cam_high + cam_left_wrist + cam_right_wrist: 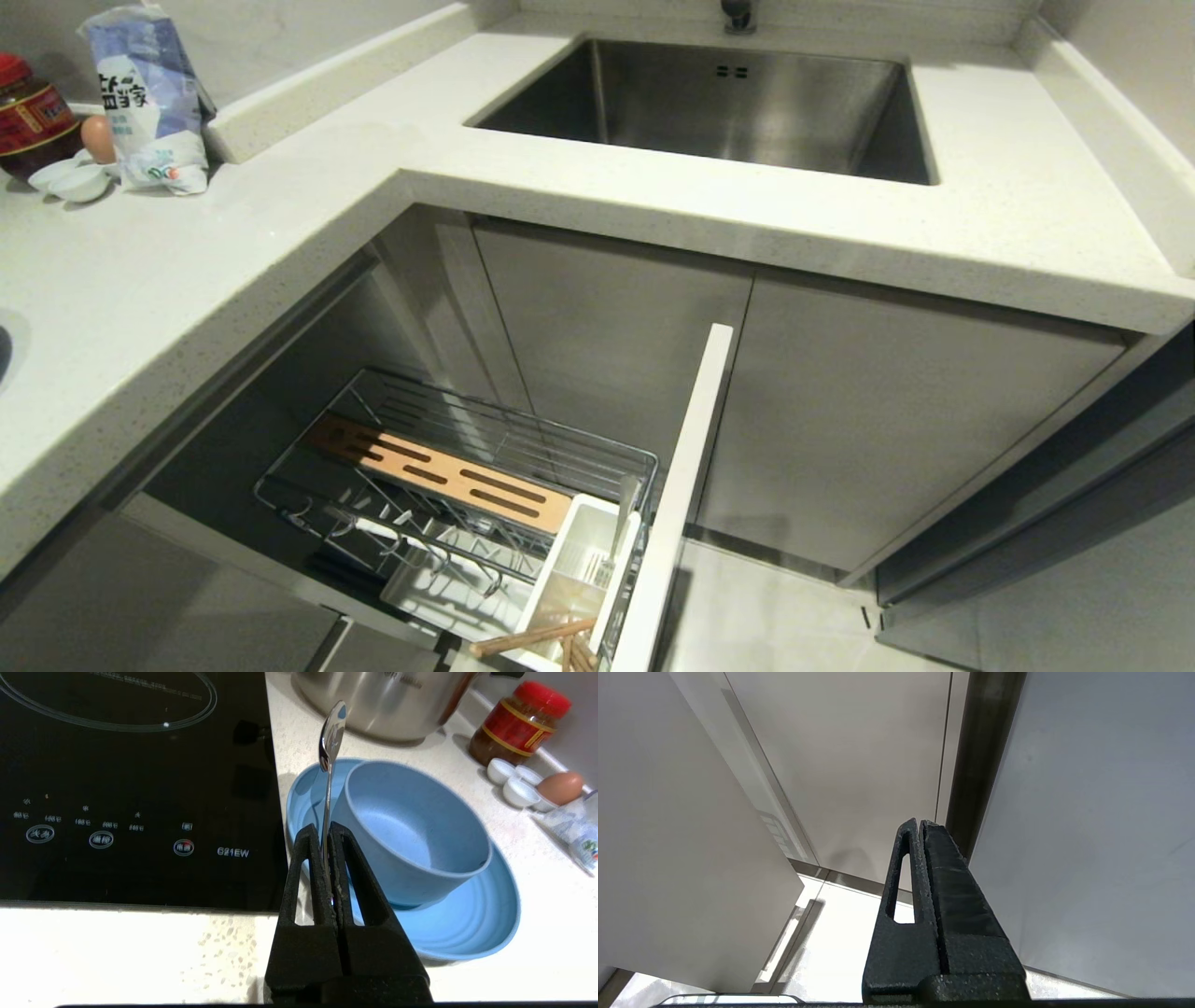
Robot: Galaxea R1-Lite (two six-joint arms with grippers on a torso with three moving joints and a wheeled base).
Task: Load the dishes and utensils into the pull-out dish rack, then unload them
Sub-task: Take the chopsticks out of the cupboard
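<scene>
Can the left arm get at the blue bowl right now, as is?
Probably not to grasp it. The bowl sits open on the plate right past the left pincer, nothing in between, but that pincer is shut on the spoon, so it would have to put the spoon down first.

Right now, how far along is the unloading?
Done: bowl stacked on the plate on the counter by the cooktop.
In hand: left gripper shut on the spoon.
Left: chopsticks still in the rack's caddy. Right gripper idle, shut.
</scene>
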